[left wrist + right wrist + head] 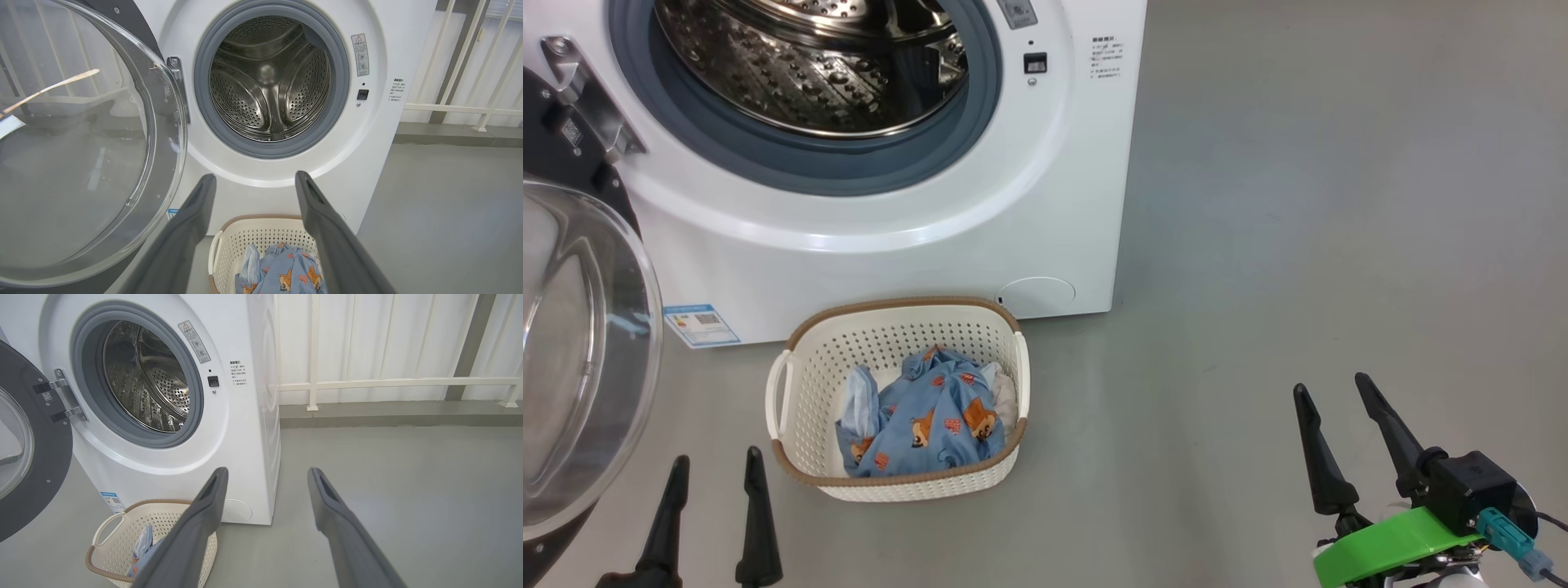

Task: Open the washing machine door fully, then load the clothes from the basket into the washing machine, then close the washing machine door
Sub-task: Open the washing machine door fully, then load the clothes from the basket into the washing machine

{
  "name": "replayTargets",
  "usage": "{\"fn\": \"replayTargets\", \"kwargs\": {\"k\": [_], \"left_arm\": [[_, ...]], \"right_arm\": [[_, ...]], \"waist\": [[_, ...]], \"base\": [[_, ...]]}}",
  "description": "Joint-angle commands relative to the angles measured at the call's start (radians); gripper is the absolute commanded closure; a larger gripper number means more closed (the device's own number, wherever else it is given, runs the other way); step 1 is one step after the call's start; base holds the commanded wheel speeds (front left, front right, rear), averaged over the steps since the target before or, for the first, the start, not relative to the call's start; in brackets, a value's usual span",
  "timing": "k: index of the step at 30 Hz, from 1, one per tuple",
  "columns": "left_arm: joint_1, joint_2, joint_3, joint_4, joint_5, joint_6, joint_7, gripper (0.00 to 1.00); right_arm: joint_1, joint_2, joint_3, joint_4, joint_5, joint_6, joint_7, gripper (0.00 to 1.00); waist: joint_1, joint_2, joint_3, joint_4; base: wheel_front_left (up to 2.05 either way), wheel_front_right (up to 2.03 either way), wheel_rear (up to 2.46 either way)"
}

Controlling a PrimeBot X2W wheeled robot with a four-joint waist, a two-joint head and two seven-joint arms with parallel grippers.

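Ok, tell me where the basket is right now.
In the head view the basket sits on the floor at lower centre, just in front of the washer and right of the open door, with the clothes in it.

Grey floor (1298,245) before me, smooth and matt. The white washing machine (907,253) stands on it, upper left in the head view. The cream basket (809,392) rests on it just in front of the machine's base. Behind, the floor meets a raised grey kerb (400,414).
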Motion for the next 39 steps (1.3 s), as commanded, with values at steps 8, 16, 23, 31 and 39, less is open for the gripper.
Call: {"fn": "replayTargets", "kwargs": {"k": [8, 16, 23, 31, 39], "left_arm": [[-0.01, 0.016, 0.036, -0.002, 0.01, 0.003, -0.005, 0.0], [-0.013, 0.016, 0.038, 0.007, 0.012, -0.001, -0.005, 0.0], [-0.015, 0.016, 0.037, 0.009, 0.012, -0.008, -0.005, 0.0], [-0.011, 0.016, 0.036, 0.017, 0.012, -0.011, -0.005, 0.0], [-0.012, 0.016, 0.039, 0.021, 0.01, -0.01, -0.005, 0.0]], "right_arm": [[0.002, -0.001, 0.024, -0.027, 0.009, 0.002, -0.005, 0.0], [0.003, -0.001, 0.026, -0.028, 0.012, 0.002, -0.005, 0.0], [0.008, -0.001, 0.023, -0.023, 0.011, 0.002, -0.005, 0.0], [0.009, -0.001, 0.027, -0.016, 0.011, 0.002, -0.005, 0.0], [0.009, -0.001, 0.025, -0.014, 0.012, 0.002, -0.005, 0.0]], "waist": [[0.0, -0.0001, -0.013, -0.001], [0.0, -0.0001, -0.013, -0.003], [0.0, -0.0001, -0.023, 0.004], [0.0, -0.0001, -0.03, 0.011], [0.0, -0.0001, -0.03, 0.014]], "base": [[0.0, 0.0, 0.0], [0.0, 0.0, 0.0], [0.0, 0.0, 0.0], [0.0, 0.0, 0.0], [0.0, 0.0, 0.0]]}}
